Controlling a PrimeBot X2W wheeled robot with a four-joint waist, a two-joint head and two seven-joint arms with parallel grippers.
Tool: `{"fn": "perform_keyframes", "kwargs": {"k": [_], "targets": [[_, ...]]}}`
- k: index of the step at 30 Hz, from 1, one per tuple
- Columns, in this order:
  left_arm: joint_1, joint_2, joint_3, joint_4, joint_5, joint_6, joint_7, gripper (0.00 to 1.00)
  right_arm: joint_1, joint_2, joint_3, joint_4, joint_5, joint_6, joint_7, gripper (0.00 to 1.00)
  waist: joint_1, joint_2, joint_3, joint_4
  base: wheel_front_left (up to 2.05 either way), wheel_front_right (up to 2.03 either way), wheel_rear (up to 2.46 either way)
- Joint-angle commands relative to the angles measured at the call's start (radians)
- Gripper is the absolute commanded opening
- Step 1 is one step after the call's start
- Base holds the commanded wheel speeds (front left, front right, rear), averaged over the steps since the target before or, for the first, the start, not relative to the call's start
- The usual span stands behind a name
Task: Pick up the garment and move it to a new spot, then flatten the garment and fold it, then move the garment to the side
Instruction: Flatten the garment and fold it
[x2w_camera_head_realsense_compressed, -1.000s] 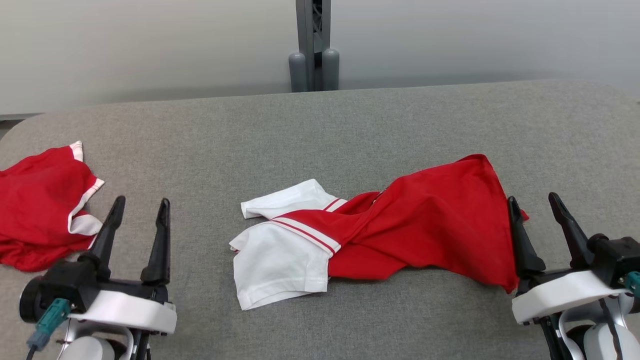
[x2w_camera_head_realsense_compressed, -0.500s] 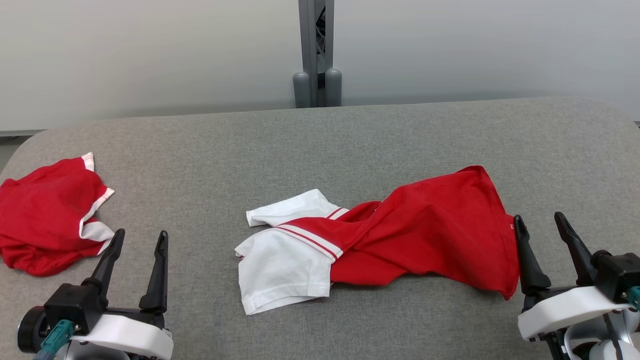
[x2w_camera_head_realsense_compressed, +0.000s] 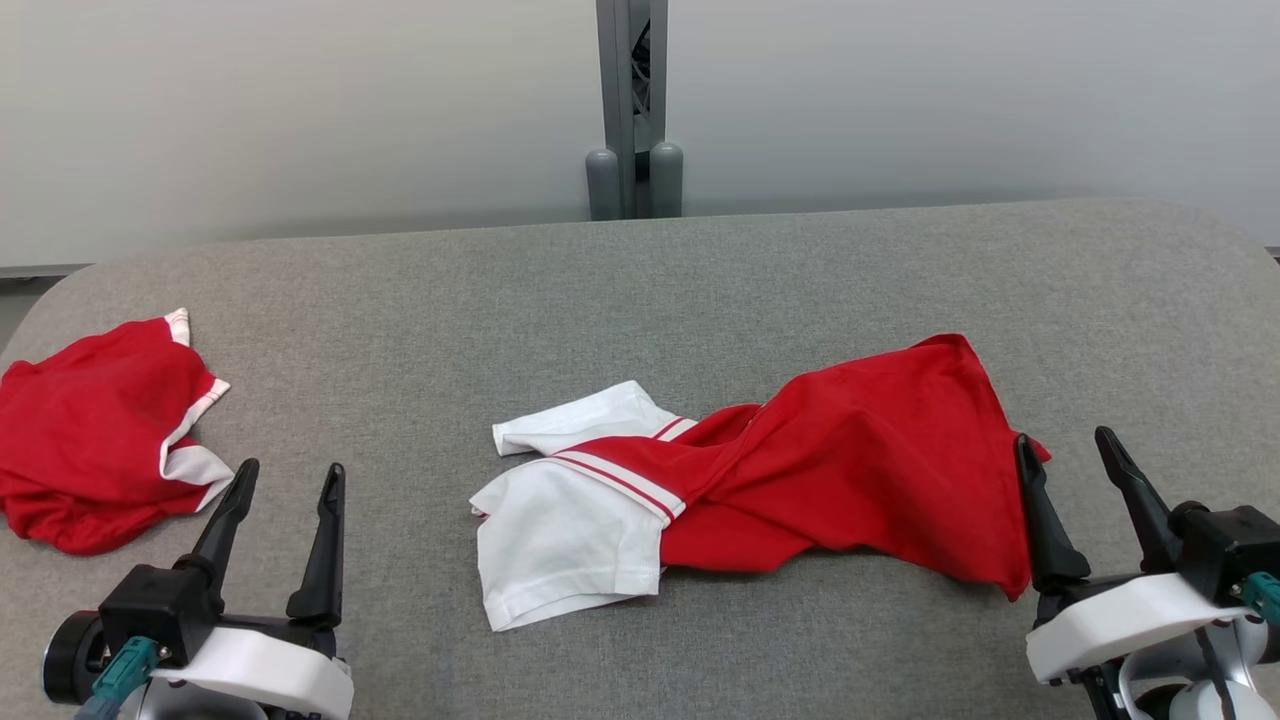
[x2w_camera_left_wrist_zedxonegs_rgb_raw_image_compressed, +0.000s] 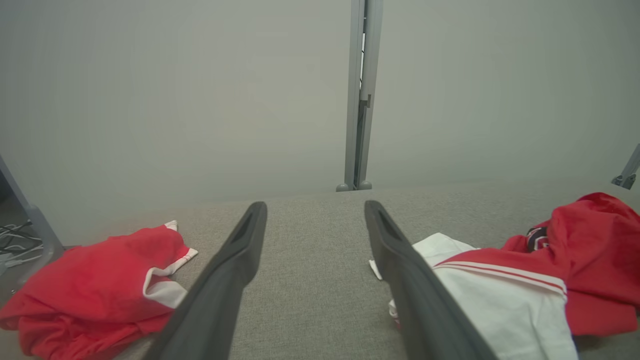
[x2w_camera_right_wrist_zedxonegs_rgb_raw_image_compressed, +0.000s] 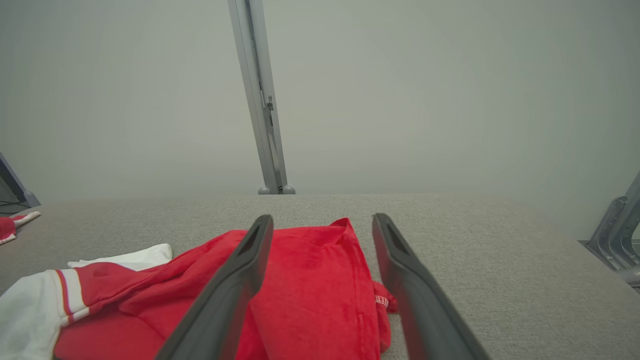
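The left fingers (x2w_camera_head_realsense_compressed: 325, 540) and right fingers (x2w_camera_head_realsense_compressed: 1040, 520) both stand apart, empty. The twisted red-and-white shirt (x2w_camera_head_realsense_compressed: 800, 470) lies on the counter (x2w_camera_head_realsense_compressed: 700, 300), its red hem just ahead between the right fingers and its white sleeves apart from the left ones. Pinch the hem corner deeply, avoiding the bunched folds.

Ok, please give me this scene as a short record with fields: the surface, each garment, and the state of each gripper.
surface: grey fabric-covered table
middle garment: red and white shirt, crumpled and twisted, lying on the table, not held
second garment: red piece with white trim, bunched near the table's left edge
left gripper: open, empty, over bare table between the two garments
right gripper: open, empty, at the shirt's right end; contact with the cloth cannot be told
background: grey post behind the table's far edge
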Motion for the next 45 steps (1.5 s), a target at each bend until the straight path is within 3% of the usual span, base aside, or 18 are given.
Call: {"fn": "perform_keyframes", "kwargs": {"k": [1,10,16,26,27,29,37,41,45], "targets": [[-0.009,0.007,-0.001,-0.003,0.001,0.004,0.002,1.00,-0.004,-0.006,-0.003,-0.001,0.006,0.000,-0.004,1.00,0.0000,0.0000,0.000,0.000,0.00,0.00,0.00],[-0.005,-0.030,-0.103,0.037,-0.026,-0.048,0.130,1.00,-0.018,-0.006,0.028,0.004,0.013,0.000,0.001,1.00,0.0000,0.0000,0.034,-0.015,0.00,0.00,0.00],[-0.016,-0.062,-0.198,0.147,-0.031,-0.091,0.227,1.00,-0.026,-0.006,0.056,0.023,0.027,0.000,-0.011,1.00,0.0000,0.0000,0.066,-0.031,0.00,0.00,0.00],[-0.073,-0.085,-0.202,0.301,-0.062,-0.110,0.224,1.00,-0.043,-0.006,0.062,0.053,0.038,0.000,-0.030,1.00,0.0000,0.0000,0.099,-0.051,0.00,0.00,0.00],[-0.080,-0.086,-0.201,0.311,-0.065,-0.112,0.221,0.78,-0.043,-0.006,0.060,0.053,0.039,0.000,-0.031,1.00,0.0000,0.0000,0.103,-0.051,0.00,0.00,0.00],[-0.094,-0.086,-0.207,0.330,-0.066,-0.120,0.215,0.00,-0.046,-0.006,0.057,0.055,0.041,0.000,-0.032,1.00,0.0000,0.0000,0.108,-0.050,0.00,0.00,0.00],[-0.140,-0.083,-0.231,0.369,-0.045,-0.131,0.172,0.00,-0.086,-0.016,0.006,0.068,0.037,0.000,-0.029,1.00,0.0000,0.0000,0.119,-0.043,0.00,0.00,0.00],[-0.162,-0.084,-0.239,0.362,-0.038,-0.134,0.158,0.00,-0.126,-0.050,-0.021,0.101,0.053,0.000,-0.021,1.00,0.0000,0.0000,0.132,-0.028,0.00,0.00,0.00],[-0.187,-0.091,-0.259,0.356,-0.027,-0.141,0.151,0.00,-0.194,-0.126,-0.009,0.194,0.066,0.000,0.000,1.00,0.0000,0.0000,0.154,0.005,0.00,0.00,0.00]]}}
